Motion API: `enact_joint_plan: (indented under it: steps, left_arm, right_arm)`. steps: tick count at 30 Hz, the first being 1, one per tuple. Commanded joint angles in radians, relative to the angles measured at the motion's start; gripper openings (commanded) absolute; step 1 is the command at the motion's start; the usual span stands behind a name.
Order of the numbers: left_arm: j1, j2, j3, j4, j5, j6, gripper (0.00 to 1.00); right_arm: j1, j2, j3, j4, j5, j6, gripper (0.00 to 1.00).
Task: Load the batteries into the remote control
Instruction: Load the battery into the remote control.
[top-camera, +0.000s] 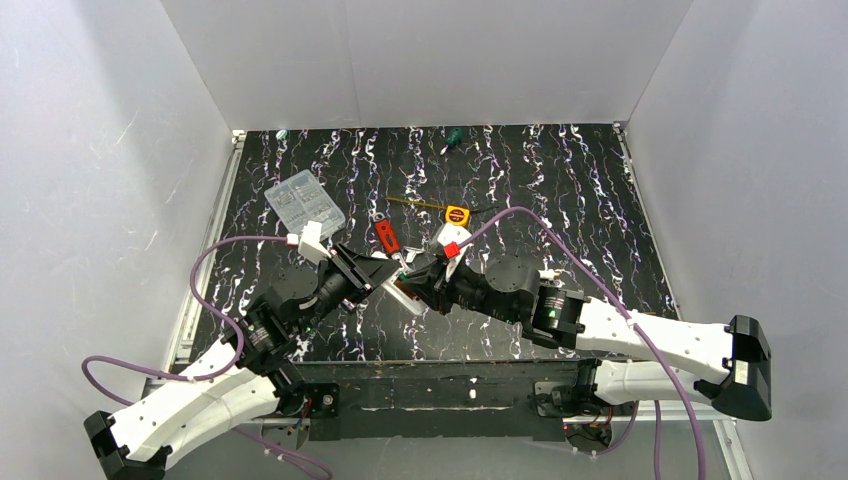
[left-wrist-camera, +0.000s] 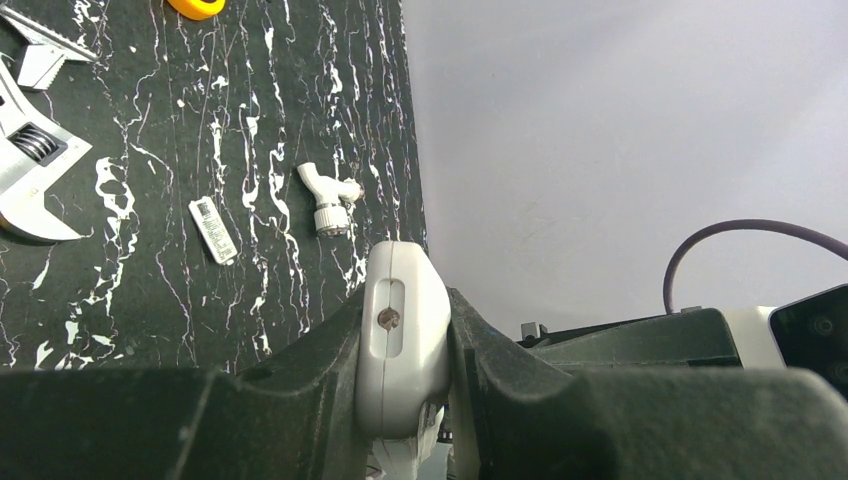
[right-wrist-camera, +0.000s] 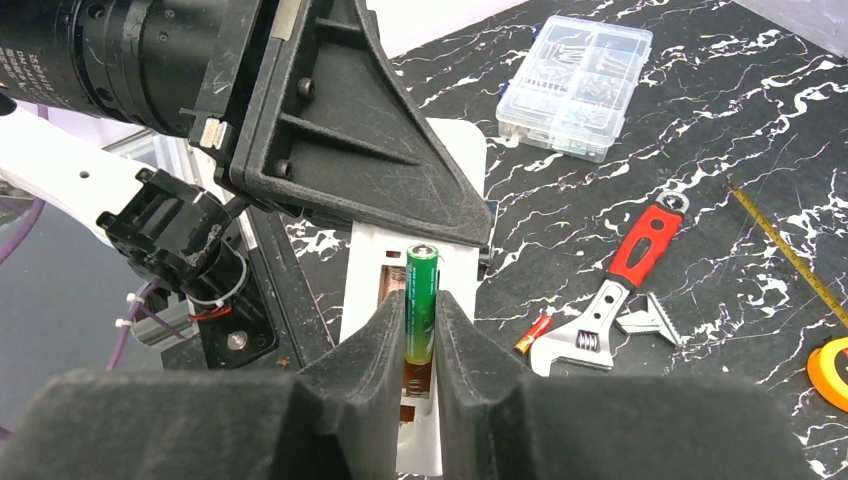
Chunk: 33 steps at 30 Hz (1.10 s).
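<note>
My left gripper (left-wrist-camera: 405, 300) is shut on the white remote control (left-wrist-camera: 400, 350) and holds it above the table; it meets the right arm mid-table in the top view, left gripper (top-camera: 385, 275). The remote control (right-wrist-camera: 366, 280) lies back side up, its recessed bay exposed. My right gripper (right-wrist-camera: 421, 305) is shut on a green battery (right-wrist-camera: 421, 270), held lengthwise over that bay, its lower end just above the spring contact. A second battery (right-wrist-camera: 535, 330), red and yellow, lies on the table next to the wrench head. From above, the right gripper (top-camera: 412, 275) hides the battery.
A red-handled wrench (right-wrist-camera: 640, 245) and a small toothed metal piece (right-wrist-camera: 650, 320) lie right of the remote. A clear compartment box (right-wrist-camera: 575, 85) stands further back, a yellow tape measure (right-wrist-camera: 830, 370) at the right. A white tap-shaped piece (left-wrist-camera: 330, 200) and a small white strip (left-wrist-camera: 214, 230) lie on the marbled table.
</note>
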Motion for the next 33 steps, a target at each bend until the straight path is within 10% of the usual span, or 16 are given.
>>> enact_joint_plan:
  steps: [1,33]
  left_arm:
    - [0.002,-0.018,-0.001,0.068,-0.010,0.000,0.00]
    - [0.002,-0.031,-0.011,0.045,-0.019,0.003,0.00]
  right_arm:
    - [0.003,0.001,-0.011,0.004,0.023,-0.012,0.25]
    - [0.003,-0.065,-0.026,-0.007,-0.032,-0.002,0.36]
